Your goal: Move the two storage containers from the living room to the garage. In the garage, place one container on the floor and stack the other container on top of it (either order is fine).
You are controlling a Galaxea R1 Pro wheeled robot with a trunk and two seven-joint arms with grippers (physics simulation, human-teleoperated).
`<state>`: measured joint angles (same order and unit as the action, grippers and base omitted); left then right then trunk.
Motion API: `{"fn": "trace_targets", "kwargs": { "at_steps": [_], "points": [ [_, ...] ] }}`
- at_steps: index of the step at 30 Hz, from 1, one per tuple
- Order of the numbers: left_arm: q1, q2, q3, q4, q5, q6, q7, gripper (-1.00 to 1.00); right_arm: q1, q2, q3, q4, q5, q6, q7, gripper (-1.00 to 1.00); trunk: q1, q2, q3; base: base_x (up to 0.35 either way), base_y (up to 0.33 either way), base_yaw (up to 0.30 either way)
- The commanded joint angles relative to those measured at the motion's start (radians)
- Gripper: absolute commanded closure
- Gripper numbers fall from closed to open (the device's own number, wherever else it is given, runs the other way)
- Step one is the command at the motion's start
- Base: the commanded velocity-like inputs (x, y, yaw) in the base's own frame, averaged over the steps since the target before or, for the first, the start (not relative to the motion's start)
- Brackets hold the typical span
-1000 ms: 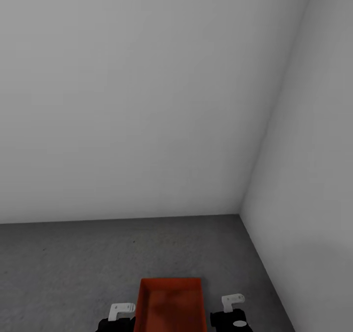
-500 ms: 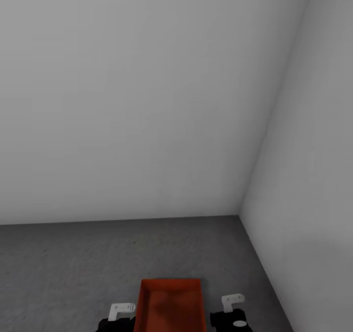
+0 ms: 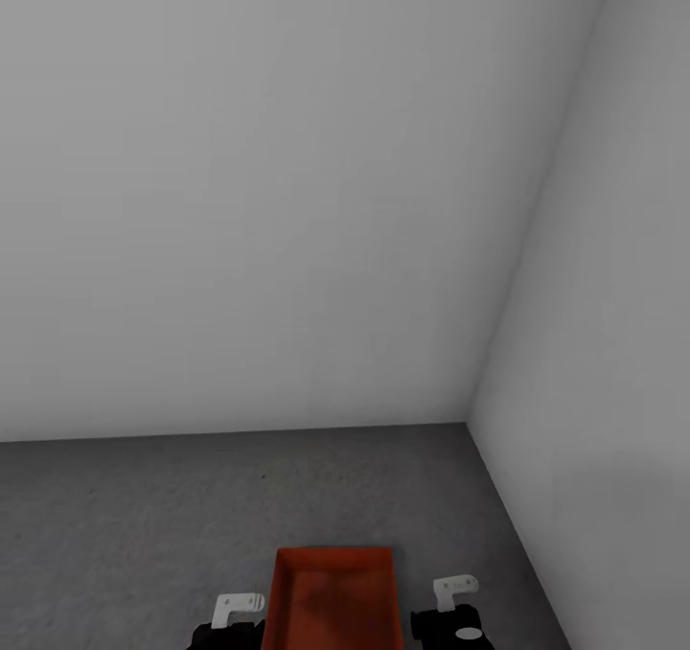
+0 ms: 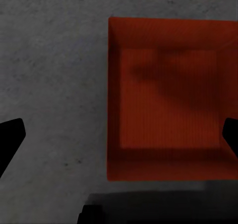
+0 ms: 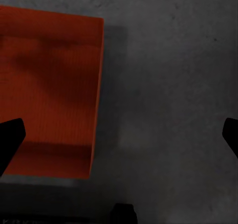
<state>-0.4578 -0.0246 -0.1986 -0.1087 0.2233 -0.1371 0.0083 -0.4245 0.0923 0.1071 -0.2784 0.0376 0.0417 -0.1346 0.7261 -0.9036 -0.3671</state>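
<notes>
One orange-red storage container (image 3: 333, 600) rests open side up on the dark grey garage floor (image 3: 144, 525), at the bottom middle of the head view. My left wrist (image 3: 230, 619) hangs just left of it and my right wrist (image 3: 458, 612) just right of it. In the left wrist view the container (image 4: 168, 100) lies below my left gripper (image 4: 119, 137), which is wide open and holds nothing. In the right wrist view the container (image 5: 49, 90) sits off to one side, and my right gripper (image 5: 119, 137) is open over bare concrete (image 5: 173, 85).
Plain pale grey walls meet in a corner (image 3: 470, 420) ahead and to the right. The right-hand wall (image 3: 613, 391) runs close beside my right arm. Concrete floor stretches away to the left of the container.
The whole head picture has slid down by a few pixels, so the camera moved slightly. The container and both arms keep their places relative to each other.
</notes>
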Motion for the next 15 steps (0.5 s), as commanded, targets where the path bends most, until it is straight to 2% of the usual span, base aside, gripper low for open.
{"fn": "trace_targets", "kwargs": {
  "at_steps": [1, 15],
  "points": [
    [-0.001, 0.000, -0.008, 0.001, 0.010, -0.004, 0.001, -1.00, 0.000, 0.000, 0.007, -0.001, 0.004, 0.004, -0.006, -1.00, -0.004, 0.007, 0.002, 0.000, 0.000, 0.000],
    [-0.001, 0.000, -0.008, 0.001, 0.010, -0.004, 0.001, -1.00, 0.000, 0.000, 0.006, -0.001, 0.004, 0.004, -0.006, -1.00, -0.058, 0.105, 0.046, 0.000, 0.000, 0.000]
  ]
}}
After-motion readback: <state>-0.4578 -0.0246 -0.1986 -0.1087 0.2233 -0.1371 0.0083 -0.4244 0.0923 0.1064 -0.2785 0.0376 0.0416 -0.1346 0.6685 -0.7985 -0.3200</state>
